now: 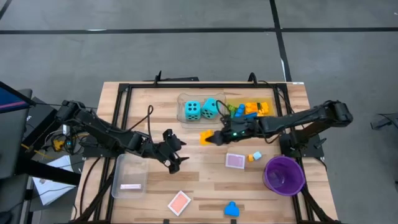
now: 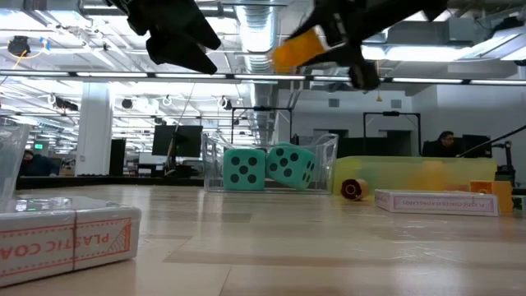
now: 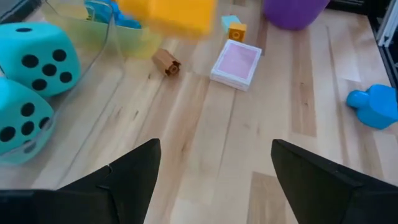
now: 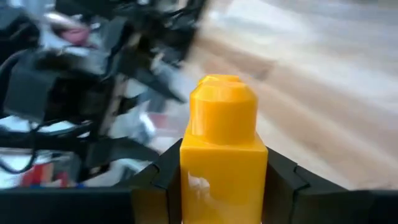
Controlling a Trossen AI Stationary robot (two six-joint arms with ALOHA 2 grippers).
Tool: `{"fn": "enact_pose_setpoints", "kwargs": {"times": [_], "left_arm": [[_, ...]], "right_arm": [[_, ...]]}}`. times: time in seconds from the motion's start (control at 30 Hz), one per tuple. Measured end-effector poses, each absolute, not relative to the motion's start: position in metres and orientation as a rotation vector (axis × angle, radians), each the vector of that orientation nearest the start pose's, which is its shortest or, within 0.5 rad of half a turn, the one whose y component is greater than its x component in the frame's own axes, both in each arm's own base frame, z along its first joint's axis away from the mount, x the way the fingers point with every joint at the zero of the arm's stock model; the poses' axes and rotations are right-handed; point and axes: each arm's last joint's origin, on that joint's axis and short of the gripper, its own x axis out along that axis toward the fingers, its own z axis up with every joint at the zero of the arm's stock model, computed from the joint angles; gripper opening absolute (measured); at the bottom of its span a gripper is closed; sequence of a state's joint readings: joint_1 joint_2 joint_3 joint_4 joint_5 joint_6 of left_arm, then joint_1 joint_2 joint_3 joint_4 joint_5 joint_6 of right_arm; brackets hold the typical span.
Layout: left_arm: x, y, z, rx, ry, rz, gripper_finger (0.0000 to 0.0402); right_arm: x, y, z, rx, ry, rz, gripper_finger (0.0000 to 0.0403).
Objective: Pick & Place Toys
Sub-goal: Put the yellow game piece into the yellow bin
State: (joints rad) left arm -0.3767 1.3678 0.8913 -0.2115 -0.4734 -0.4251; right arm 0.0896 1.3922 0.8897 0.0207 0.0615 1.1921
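Observation:
My right gripper (image 1: 216,137) hangs over the table's middle, shut on a yellow brick (image 4: 224,143). In the low view the brick (image 2: 294,49) is high above the wood. My left gripper (image 1: 178,152) hovers just left of it, open, with nothing between its fingers (image 3: 214,177). Two turquoise dice (image 1: 201,110) sit in a clear tray (image 1: 182,116) at the back. Beside it, a yellow tray (image 1: 266,116) holds several coloured bricks. A pink tile (image 1: 235,160), two small bricks (image 1: 254,156), an orange tile (image 1: 179,202) and a blue toy (image 1: 231,209) lie flat on the wood. My right gripper pinches the yellow brick between its two fingers, on the two opposite sides of its square body (image 4: 186,174). The fingers reach in from the table's right, slanting down. The brick's round stud end (image 4: 222,102) points away from the fingers. The brick is lifted clear of the table.
A purple bowl (image 1: 284,174) stands near the right front. A second clear tray (image 1: 124,163) with a card box in it sits at the left front. A small brown piece (image 3: 166,62) lies near the yellow tray. Bare wood shows at the centre front.

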Motion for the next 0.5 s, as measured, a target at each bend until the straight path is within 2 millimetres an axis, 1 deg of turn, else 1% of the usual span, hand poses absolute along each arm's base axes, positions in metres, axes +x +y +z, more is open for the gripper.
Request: {"fn": "enact_pose_setpoints", "kwargs": {"times": [0.13,0.27,0.37,0.5], "left_arm": [[0.267,-0.095,0.243,-0.125,0.601,0.216,0.0301],[0.267,-0.095,0.243,-0.124,0.603,0.217,0.0301],[0.268,-0.094,0.243,-0.125,0.603,0.219,0.0301],[0.268,-0.094,0.243,-0.125,0.603,0.220,0.0301]], "right_arm": [[0.267,0.018,0.267,1.059,0.499,-0.408,0.0135],[0.226,0.010,0.278,0.992,0.566,-0.577,0.0138],[0.195,0.006,0.285,0.975,0.578,-0.696,0.0138],[0.159,0.001,0.291,0.988,0.569,-0.824,0.0138]]}}
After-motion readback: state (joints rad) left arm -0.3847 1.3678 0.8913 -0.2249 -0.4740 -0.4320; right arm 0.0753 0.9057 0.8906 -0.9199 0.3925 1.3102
